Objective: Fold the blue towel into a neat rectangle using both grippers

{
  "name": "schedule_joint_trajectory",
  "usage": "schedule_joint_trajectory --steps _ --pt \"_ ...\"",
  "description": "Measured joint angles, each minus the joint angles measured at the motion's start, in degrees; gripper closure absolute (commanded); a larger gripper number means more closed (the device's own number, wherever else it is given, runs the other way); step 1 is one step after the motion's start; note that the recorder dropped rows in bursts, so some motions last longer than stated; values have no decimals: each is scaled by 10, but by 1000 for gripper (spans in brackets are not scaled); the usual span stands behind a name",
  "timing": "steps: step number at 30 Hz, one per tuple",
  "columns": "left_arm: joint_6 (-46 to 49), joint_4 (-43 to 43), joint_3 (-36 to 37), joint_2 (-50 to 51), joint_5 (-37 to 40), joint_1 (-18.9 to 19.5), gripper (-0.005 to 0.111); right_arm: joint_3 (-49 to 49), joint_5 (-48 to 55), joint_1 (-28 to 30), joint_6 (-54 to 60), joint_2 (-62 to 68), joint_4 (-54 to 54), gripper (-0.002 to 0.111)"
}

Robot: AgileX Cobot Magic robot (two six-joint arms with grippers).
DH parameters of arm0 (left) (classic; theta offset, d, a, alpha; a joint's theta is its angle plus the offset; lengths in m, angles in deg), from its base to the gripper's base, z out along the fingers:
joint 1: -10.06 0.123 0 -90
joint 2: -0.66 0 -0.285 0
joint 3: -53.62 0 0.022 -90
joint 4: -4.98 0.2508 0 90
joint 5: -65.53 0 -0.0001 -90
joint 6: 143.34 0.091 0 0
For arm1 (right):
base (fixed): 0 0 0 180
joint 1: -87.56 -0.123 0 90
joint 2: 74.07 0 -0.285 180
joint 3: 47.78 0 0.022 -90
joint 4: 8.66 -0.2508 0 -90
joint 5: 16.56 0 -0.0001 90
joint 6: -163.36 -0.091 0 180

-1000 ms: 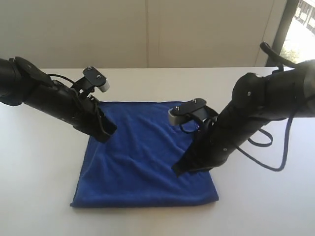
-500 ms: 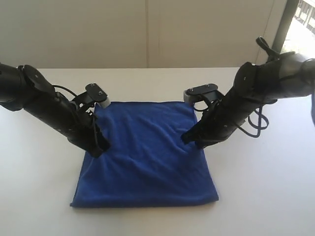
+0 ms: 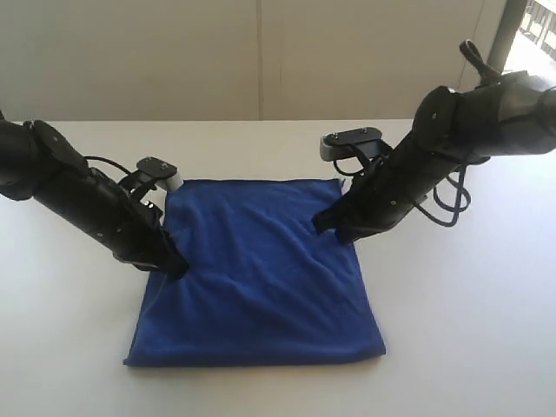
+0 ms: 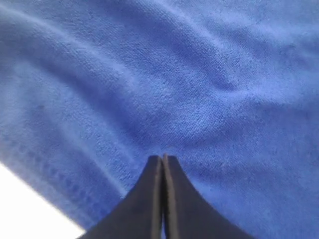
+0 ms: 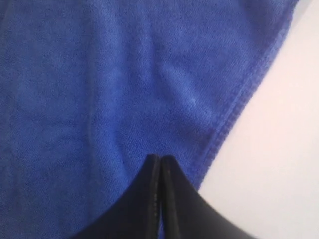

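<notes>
1. Deep royal-blue terry towel, soft and roughly rectangular (image 3: 261, 287): lies flat at the centre of the table, with shallow wrinkles across its middle. Risk: wrinkles folded in would leave an uneven rectangle.
2. Left gripper, black and narrow-fingered (image 3: 174, 265) (image 4: 163, 158): tip down at the towel's left hem, nearer than its partner. The fingers are pressed together with no cloth visible between them. Risk: a closed tip dragged sideways would probably bunch or shift the cloth rather than lift it, so the fingers must part before any pinch.
3. Right gripper, black and of the same pattern (image 3: 327, 226) (image 5: 160, 158): fingers likewise together, nothing clamped, tip at the right hem towards the far corner. Whether it touches the cloth cannot be told. Risk: the two tips stand at unequal depth, so a joint lift from here would likely skew the fold.
4. Black cable loops (image 3: 447, 204): hang beside the right arm, off the towel. Snag risk seems small.
5. White tabletop, matte and smooth (image 3: 469, 339): offers little grip, so the towel may slide.
6. Pale panelled wall (image 3: 261, 52): runs behind the table.
7. Bright window with a dark frame (image 3: 539, 43): far right.
</notes>
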Motion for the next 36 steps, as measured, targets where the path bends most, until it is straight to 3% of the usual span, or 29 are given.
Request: schedule_joint_trajectory --steps 3,14,20,28,36 --pt "17 -29 0 24 2 0 107 4 12 0 2 35 -13 108" --pt "-1 -8 -2 24 2 0 107 5 13 0 -32 47 49 108" --pt "-6 -37 -2 -37 -6 4 107 32 9 0 -33 16 26 108" --pt "6 -164 -2 -5 60 93 107 61 33 0 -13 47 -58 108" --pt "26 -205 -2 25 81 99 107 61 42 0 -3 74 -70 108"
